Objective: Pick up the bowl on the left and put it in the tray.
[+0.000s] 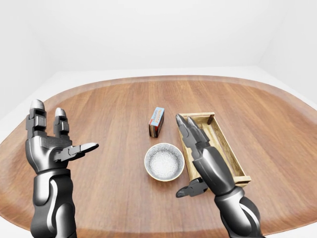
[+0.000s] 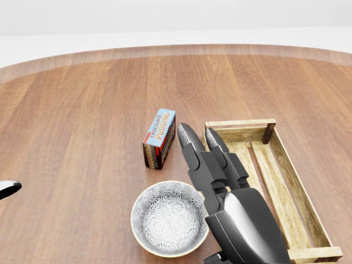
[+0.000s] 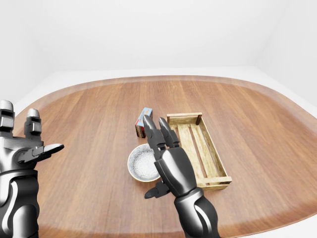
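On wooden table (image 2: 82, 110), head view: one patterned bowl (image 2: 170, 219), empty, at 6 o'clock of one pudding box (image 2: 160, 138); one slatted tray (image 2: 239, 125), empty, at 3 o'clock of bowl. Right hand (image 1: 208, 161) overlapping bowl's 3 o'clock rim, fingers spread, gripping nothing. Left hand (image 1: 52, 146) raised at 9 o'clock, open, empty

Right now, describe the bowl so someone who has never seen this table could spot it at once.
On the wide wooden table, find the slatted wooden tray; the bowl sits just left of it in the left-eye view, below the pudding box. It is the only round thing, white with grey speckling.
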`<state>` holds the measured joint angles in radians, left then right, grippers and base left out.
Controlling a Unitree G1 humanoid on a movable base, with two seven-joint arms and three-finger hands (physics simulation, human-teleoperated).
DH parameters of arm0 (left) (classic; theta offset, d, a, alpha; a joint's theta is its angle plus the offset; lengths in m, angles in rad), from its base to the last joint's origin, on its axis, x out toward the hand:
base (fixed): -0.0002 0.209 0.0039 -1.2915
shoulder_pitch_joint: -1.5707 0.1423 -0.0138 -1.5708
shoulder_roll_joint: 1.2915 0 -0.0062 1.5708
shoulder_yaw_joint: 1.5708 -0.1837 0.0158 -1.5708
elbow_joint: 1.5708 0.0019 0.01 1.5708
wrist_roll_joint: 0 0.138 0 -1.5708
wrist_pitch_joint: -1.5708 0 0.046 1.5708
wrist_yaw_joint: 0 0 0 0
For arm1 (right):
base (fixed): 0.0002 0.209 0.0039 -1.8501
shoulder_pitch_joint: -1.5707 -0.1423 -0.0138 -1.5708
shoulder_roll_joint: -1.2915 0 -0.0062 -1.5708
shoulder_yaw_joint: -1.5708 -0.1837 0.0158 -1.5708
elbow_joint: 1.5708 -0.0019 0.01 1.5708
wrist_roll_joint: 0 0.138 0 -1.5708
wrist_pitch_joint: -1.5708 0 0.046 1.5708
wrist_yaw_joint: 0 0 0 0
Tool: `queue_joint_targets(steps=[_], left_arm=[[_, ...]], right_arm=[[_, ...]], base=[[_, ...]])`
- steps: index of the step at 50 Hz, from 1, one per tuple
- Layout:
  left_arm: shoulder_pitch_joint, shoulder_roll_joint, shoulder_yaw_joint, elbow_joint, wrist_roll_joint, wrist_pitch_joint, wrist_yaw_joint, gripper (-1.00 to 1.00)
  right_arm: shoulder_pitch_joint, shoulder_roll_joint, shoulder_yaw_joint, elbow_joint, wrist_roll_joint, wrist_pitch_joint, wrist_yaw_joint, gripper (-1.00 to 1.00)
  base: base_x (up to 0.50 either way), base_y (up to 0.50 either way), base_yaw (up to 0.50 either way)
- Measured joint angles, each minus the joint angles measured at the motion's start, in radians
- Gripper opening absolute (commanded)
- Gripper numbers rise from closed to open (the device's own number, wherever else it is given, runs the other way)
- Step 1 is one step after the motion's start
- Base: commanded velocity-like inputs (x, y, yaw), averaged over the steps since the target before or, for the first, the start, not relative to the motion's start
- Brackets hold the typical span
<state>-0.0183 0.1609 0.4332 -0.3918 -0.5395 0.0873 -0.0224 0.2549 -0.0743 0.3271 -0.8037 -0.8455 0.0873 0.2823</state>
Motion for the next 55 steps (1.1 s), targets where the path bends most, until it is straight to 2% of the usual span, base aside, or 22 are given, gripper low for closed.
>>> queue_joint_targets(steps=[27,55], left_arm=[[-0.002,0.004,0.006,-0.009,-0.007,0.000,0.006,1.00],[-0.012,0.014,0.013,-0.028,-0.021,0.000,0.023,1.00]], right_arm=[[0.073,-0.037,0.138,0.181,-0.168,0.000,-0.103,1.00],[0.049,-0.027,0.208,0.329,-0.281,0.000,-0.114,1.00]], base=[[0.00,0.00,0.00],[0.00,0.00,0.00]])
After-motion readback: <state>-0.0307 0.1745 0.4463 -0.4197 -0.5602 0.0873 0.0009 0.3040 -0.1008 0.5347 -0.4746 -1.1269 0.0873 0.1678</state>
